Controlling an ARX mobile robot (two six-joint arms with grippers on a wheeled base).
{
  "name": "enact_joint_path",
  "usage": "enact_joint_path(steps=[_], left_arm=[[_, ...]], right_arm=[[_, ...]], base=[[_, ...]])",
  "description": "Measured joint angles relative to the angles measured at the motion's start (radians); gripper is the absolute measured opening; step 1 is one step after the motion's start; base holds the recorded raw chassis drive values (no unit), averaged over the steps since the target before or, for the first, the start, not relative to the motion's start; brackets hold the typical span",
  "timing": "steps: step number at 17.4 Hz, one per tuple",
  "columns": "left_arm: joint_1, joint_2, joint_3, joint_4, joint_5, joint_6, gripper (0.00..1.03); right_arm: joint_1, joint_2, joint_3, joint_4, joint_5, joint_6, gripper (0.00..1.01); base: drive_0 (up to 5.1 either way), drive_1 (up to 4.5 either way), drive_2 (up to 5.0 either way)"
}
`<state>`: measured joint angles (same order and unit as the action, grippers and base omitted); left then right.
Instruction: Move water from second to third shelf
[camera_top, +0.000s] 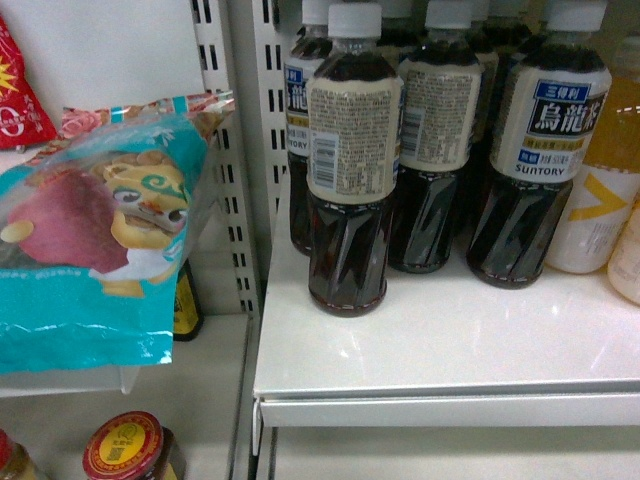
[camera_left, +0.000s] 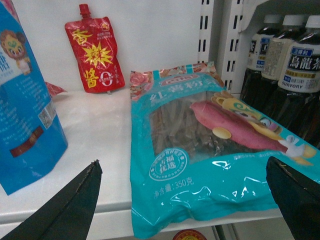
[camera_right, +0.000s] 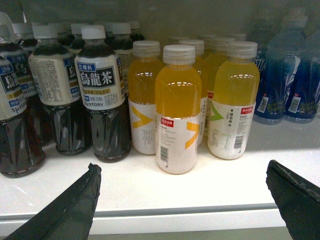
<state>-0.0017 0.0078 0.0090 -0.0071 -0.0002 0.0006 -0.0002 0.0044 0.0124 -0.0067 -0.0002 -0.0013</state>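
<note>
Head view: a white shelf (camera_top: 420, 350) carries dark oolong tea bottles (camera_top: 350, 160) with cream labels, one standing forward of the row. At 3 o'clock a yellow drink bottle (camera_top: 600, 190) shows at the frame edge. At 9 o'clock a teal noodle bag (camera_top: 95, 250) hangs over the neighbouring shelf, with a red-lidded jar (camera_top: 125, 448) below at 7 o'clock. Neither hand shows here.

Left wrist view: the left hand (camera_left: 182, 200) is spread wide, its dark fingers (camera_left: 75, 200) at either lower corner, holding nothing. The teal bag lies between them; a red sauce pouch (camera_left: 95, 52) leans on the back wall at 11 o'clock, a blue bag (camera_left: 25, 100) at 9 o'clock.

Right wrist view: the right hand (camera_right: 182, 200) is likewise apart and empty, facing yellow bottles at centre. Tea bottles stand at 9 o'clock, blue bottles (camera_right: 285, 75) at 2 o'clock. The green-labelled water stands at the right of the yellow bottles.
</note>
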Motion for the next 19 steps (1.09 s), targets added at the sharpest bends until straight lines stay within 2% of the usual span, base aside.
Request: enact_joint_path(steps=[19], left_arm=[[0.000, 0.000, 0.000, 0.002, 0.000, 0.000, 0.98]], right_arm=[[0.000, 0.000, 0.000, 0.002, 0.000, 0.000, 0.98]], base=[[0.0, 0.00, 0.0]])
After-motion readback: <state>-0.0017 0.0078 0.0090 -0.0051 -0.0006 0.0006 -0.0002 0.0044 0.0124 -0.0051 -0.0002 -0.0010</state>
